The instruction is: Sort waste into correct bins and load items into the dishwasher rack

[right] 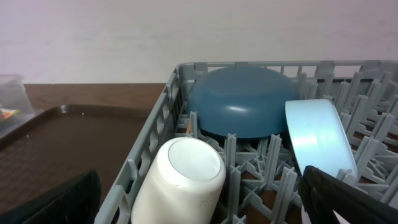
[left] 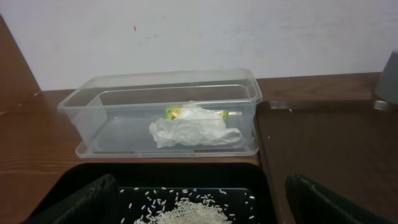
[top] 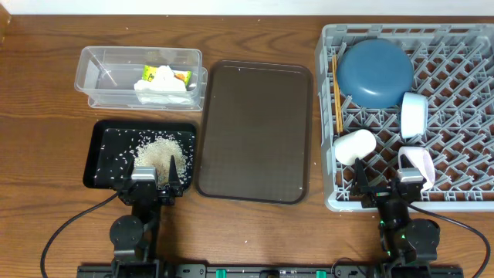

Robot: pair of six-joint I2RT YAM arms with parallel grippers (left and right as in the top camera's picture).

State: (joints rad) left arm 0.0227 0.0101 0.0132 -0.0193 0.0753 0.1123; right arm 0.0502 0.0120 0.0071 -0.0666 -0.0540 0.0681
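Both sets of jaws stand wide open, holding nothing. My left gripper [top: 158, 174] hangs over the near edge of the glossy black tray [top: 99, 158], before the grainy rice [top: 158, 150]; the crumpled napkin [top: 164, 93] lies in the clear tub [top: 89, 77]. My right gripper [top: 386, 182] faces the near wall of the grey lattice rack [top: 463, 85], beside the smooth white bowl [top: 353, 147].

A: Entry one. How is the black left arm [top: 127, 230] sitting?
B: It is sitting folded low, with the wrist pointing forward. The black two-finger left gripper [top: 157, 177] is gaping wide, its fingers [left: 81, 202] showing at both lower corners of the wrist view and clasping nothing.
A: And the black right arm [top: 407, 239]?
B: It is mirroring that pose. The black two-finger right gripper [top: 384, 184] is gaping wide too, its fingers [right: 59, 199] holding nothing.
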